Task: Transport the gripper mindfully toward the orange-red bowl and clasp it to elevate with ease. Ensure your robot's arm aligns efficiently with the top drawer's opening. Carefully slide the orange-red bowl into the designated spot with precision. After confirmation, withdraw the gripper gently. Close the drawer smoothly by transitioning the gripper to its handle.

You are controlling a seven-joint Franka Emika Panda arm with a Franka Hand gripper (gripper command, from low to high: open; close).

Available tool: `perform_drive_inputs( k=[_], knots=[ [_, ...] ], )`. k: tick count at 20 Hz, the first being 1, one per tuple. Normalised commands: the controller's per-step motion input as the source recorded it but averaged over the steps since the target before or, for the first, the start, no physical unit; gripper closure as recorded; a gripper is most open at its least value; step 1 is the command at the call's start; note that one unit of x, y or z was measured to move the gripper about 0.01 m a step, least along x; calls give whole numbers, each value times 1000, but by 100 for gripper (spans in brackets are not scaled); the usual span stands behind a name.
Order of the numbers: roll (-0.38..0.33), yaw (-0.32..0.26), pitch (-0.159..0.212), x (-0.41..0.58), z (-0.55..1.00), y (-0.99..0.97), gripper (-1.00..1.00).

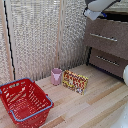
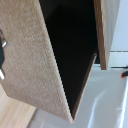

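Sitting nearest, at the exterior view's left, is a big red mesh basket with a blue rim, on the pale wooden floor. A little farther back, near the middle, stands a pink cup. Just beside it, on the exterior view's right, leans a flat yellow and red box with pictures on it. Behind them hangs a light woven screen.

Farther back, on the exterior view's right, stands the grey-brown dresser. Its top drawer has a long silver handle, and the lower drawer has a bar like it. Above the top drawer, at the far top edge, a bit of the robot's arm shows, white and round.

The wrist view looks along the wooden drawer front into a dark open space behind it. One dark fingertip peeks in at the picture's edge. I cannot tell how wide the claw is open or if it holds anything. The orange-red bowl cannot be seen in either picture.
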Motion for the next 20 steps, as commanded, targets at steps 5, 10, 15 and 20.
perform_drive_inputs(
  k=[5,10,15,20],
  knots=[
    [-333,99,141,95,-408,301,-100],
    [-315,124,105,254,-503,222,-100],
    [-258,167,81,211,-486,-22,-100],
    [-192,146,91,171,-363,-219,-100]
  ],
)
